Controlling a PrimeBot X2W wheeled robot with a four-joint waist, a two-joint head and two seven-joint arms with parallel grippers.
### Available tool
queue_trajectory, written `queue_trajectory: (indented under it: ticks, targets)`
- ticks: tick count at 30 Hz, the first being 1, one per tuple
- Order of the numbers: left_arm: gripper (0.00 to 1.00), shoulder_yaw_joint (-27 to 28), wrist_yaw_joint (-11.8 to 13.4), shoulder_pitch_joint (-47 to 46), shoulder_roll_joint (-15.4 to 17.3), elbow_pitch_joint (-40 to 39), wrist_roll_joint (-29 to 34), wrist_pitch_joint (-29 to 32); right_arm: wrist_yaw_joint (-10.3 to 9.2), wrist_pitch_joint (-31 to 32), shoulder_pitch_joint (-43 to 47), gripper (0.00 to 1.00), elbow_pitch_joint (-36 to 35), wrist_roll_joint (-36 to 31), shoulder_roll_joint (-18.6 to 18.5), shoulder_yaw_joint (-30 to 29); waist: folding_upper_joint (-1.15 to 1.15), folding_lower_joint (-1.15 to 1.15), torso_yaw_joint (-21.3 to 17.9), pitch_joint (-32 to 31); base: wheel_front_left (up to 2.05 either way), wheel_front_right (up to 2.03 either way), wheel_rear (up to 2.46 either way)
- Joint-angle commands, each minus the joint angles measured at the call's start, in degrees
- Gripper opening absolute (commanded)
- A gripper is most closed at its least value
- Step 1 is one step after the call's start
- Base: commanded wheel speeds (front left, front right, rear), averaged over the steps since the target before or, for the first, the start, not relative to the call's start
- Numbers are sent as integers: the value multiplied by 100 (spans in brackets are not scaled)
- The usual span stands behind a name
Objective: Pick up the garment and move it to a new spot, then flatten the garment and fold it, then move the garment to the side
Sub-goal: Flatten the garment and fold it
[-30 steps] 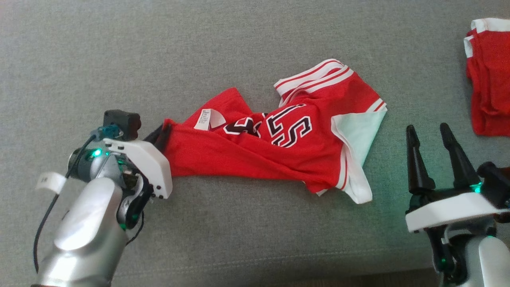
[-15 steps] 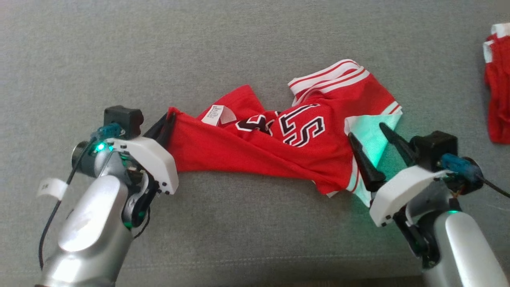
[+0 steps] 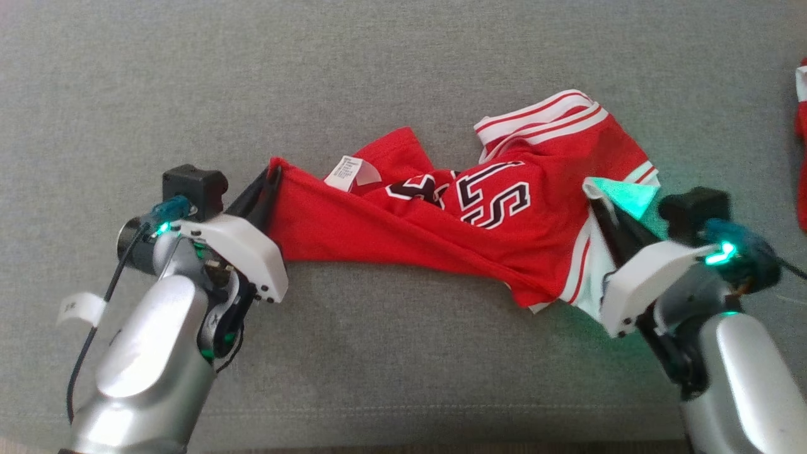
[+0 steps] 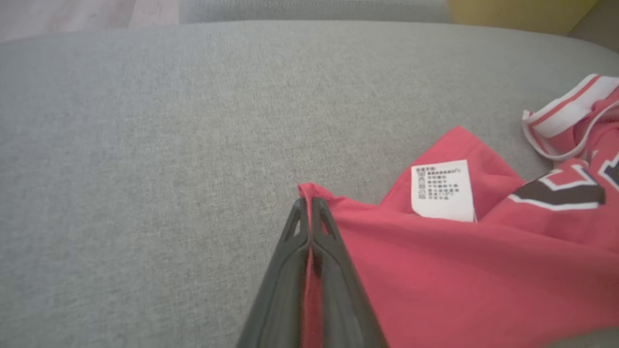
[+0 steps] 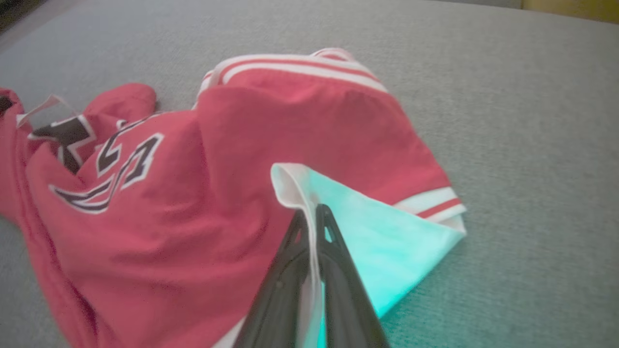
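- Your left tool [image 3: 272, 171] is squeezed tight on the left end of the red garment [image 3: 391, 233]. A little red cloth pokes out past its tips.
- Your right tool [image 3: 599, 205] is pinched tight too. It holds the white folded flap at the garment's right end, and white cloth runs between its two fingers.
- The garment lies on the grey cloth surface [image 3: 403, 63], right between the two tools.
- Its long way runs left to right in the head view, from one tool to the other.
- The garment is bunched and wrinkled, not flat. Its near edge slopes down toward the right tool.
- The band with red and white stripes sticks out at the far right corner, pointing away from you.
- A white label [image 3: 350, 173] lies on the red cloth near the left tool, with the writing side up.
- Big black and white letters sit in the middle of the garment.
- Another red cloth [image 3: 802, 126] peeks in at the right edge, well apart from the garment.
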Motion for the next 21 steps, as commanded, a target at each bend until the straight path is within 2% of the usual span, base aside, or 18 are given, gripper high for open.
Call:
queue_trajectory:
  ticks: [1, 6, 11, 14, 15, 21]
  targets:
    - [0, 189, 40, -129, 135, -247, 1, -139, 22, -149, -105, 0, -242, -18, 68, -65, 0, 0, 24, -20, 0, 0, 0]
    - [0, 240, 128, -56, 180, -475, 73, -470, 22, -562, 77, 0, -535, 102, 263, -546, 0, 0, 30, -132, 0, 0, 0]
    - [0, 391, 258, 52, 341, -1065, 171, -920, 22, -1027, 207, 0, -1122, 367, 433, -1012, 0, 0, -53, -370, 0, 0, 0]
    - [0, 485, 367, 78, 457, -1558, 273, -1123, 22, -1229, 115, 0, -1500, 566, 467, -1207, 0, 0, -108, -540, 0, 0, 0]
    - [0, 547, 448, 66, 535, -1959, 363, -1224, 22, -1318, -20, 0, -1782, 693, 479, -1301, 0, 0, -146, -652, 0, 0, 0]
    - [0, 783, 691, -161, 768, -3247, 699, -1396, 22, -1385, -759, 0, -2646, 907, 495, -1657, 0, 0, -240, -998, 0, 0, 0]
